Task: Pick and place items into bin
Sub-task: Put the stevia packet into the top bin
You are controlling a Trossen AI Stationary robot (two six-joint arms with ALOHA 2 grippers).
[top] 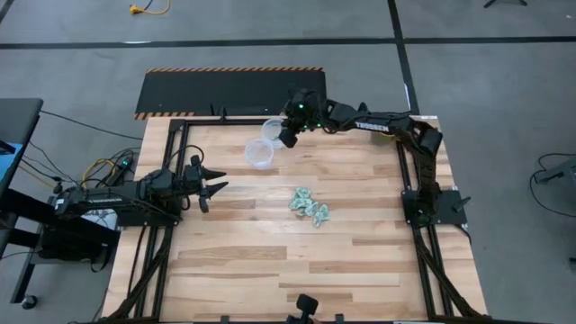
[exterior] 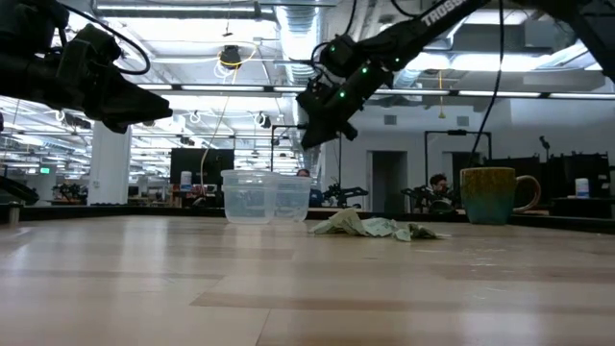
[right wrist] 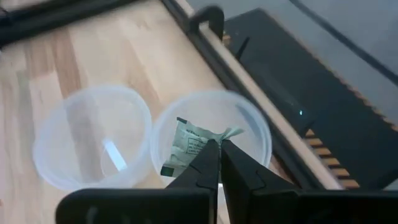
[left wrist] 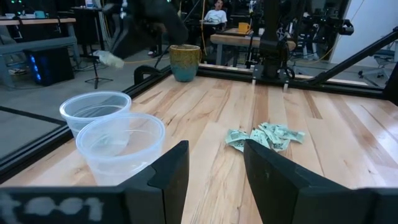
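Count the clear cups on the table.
2, standing side by side near the table's far edge: the far cup sits under the right gripper, which holds a wrapped piece; the near cup stands beside it. None seems hidden.

Light: bright, even, from ceiling strips (exterior: 288, 88) | Shadows: faint | Blur: right wrist view was soft; low view's foreground table (exterior: 307, 288) unfocused

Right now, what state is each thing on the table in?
Right gripper: shut on a wrapped piece, above the far cup.
Left gripper: open, empty, waiting at the table's left.
Near cup: upright.
Pile of pieces: loose mid-table.
Mug: upright.
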